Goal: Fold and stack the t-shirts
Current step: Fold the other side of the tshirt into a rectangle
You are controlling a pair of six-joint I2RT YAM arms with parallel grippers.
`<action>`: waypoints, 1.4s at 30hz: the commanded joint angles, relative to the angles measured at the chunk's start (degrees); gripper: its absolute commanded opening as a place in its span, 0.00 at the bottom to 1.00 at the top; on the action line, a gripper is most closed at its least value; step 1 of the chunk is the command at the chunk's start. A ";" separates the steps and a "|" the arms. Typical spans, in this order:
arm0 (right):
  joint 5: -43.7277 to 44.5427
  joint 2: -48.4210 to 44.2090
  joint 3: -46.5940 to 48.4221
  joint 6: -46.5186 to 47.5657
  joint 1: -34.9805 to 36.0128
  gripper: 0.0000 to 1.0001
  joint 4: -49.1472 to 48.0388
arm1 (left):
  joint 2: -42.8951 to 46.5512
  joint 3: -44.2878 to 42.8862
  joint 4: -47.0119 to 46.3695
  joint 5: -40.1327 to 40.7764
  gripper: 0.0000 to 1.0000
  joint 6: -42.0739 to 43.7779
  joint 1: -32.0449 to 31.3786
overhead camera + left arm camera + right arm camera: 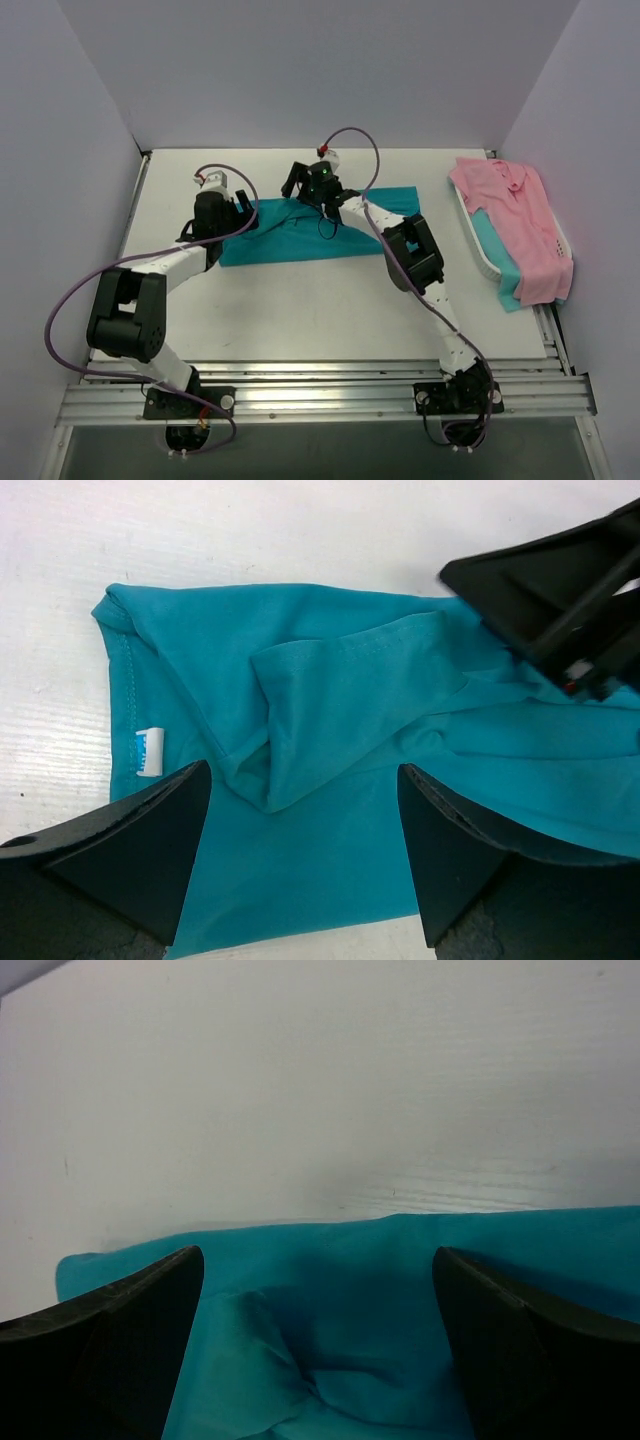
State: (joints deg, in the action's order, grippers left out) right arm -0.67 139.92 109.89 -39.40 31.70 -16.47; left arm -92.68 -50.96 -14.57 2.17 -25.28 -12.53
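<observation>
Seen from above, a teal shirt (300,238) lies on the white table (300,310), soft and rumpled, in a rough rectangle. The left gripper (245,212) hangs over this shirt's left edge and the right gripper (296,182) over its far edge. Both have their fingers spread and clamp nothing. Well to the right of the shirt, a white basket (468,240) holds a pink collared shirt (520,215) draped over a second teal shirt (495,250).

The left wrist view shows smooth knit cloth with a stitched hem down the shirt's left edge. A small white label (148,752) is sewn beside that hem. A sleeve lies across the body as a pointed flap with creases around it. Two black wedge-shaped fingers (130,865) stand wide apart above the cloth, and the right gripper's angular black body sits over the shirt's upper right.

In the right wrist view, dark wedge fingers (110,1340) stand wide apart over the shirt's far edge, where the fabric dimples into a fold. Beyond that edge the table is matte and faintly grained.
</observation>
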 commanded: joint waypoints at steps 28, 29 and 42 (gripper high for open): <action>-6.19 6.86 12.64 2.57 7.23 0.49 2.94 | -0.22 3.23 -6.61 -1.03 0.83 1.02 1.99; -6.10 6.69 11.94 2.57 7.23 0.40 2.93 | -0.04 3.23 -6.70 -1.03 0.83 1.02 1.99; -5.57 2.91 6.49 3.01 7.50 0.00 2.06 | -0.22 3.59 -7.05 -1.56 0.83 0.84 2.16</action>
State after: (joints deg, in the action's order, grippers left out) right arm -6.04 148.11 117.73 -37.36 38.35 -13.54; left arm -92.88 -47.05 -18.63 1.28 -24.84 -10.74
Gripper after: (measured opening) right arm 0.008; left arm 0.827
